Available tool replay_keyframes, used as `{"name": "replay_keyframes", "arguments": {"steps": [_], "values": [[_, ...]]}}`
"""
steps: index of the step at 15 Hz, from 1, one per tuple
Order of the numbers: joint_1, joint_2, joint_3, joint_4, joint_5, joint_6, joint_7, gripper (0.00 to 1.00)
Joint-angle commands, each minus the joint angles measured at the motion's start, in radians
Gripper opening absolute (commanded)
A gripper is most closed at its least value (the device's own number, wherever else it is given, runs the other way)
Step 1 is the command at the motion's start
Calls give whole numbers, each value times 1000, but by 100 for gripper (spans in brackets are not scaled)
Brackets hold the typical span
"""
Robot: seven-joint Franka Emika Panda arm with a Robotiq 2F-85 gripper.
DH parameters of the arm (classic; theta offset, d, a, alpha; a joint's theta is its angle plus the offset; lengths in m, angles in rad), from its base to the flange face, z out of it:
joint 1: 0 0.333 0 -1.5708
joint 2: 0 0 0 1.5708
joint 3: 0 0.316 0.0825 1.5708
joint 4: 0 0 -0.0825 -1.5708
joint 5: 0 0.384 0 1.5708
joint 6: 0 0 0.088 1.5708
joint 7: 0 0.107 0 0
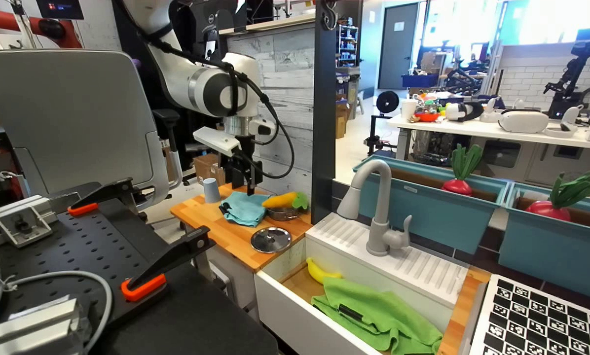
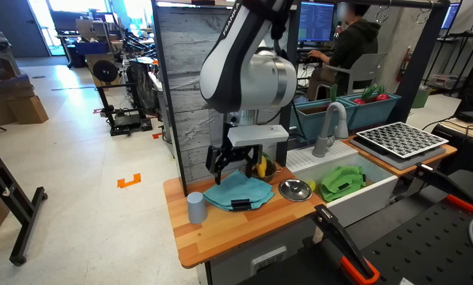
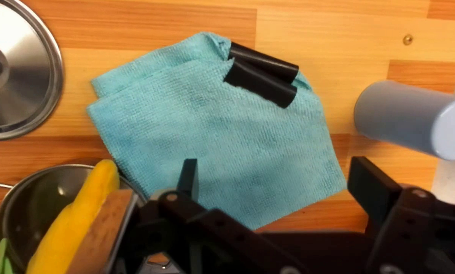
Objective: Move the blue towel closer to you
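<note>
Blue towel [image 3: 220, 125] is lying near the cup [image 3: 398, 114]. Spread fingers [image 3: 372, 185] are hanging above it, presumably for pinching.

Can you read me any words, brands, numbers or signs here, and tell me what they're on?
"FRANKA": on the robot arm, in an exterior view.
Computer monitors and a dark screen: too small to read.
Paper on the grey door: too small to read.
Label on a teal planter: too small to read.
Round mark in the background: too blurred to read.
Checkered board: patterned squares, no readable words.
</note>
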Motion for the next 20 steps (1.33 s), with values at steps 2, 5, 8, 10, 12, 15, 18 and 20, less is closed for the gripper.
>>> {"name": "replay_keyframes", "arguments": {"steps": [2,5,8,10,12,15,18,20], "values": [[57,106,-53,152,-12,-75,63,100],[89,144,-86,188,-19,-78,107,100],[116,176,-113,216,-24,-77,145,100],[129,194,-127,234,-27,-87,163,100],[142,209,-139,251,-32,-106,177,100],[169,218,-158,268,-50,-127,199,100],[197,207,-173,246,-81,-118,216,100],[214,196,-179,220,-103,-95,226,100]]}}
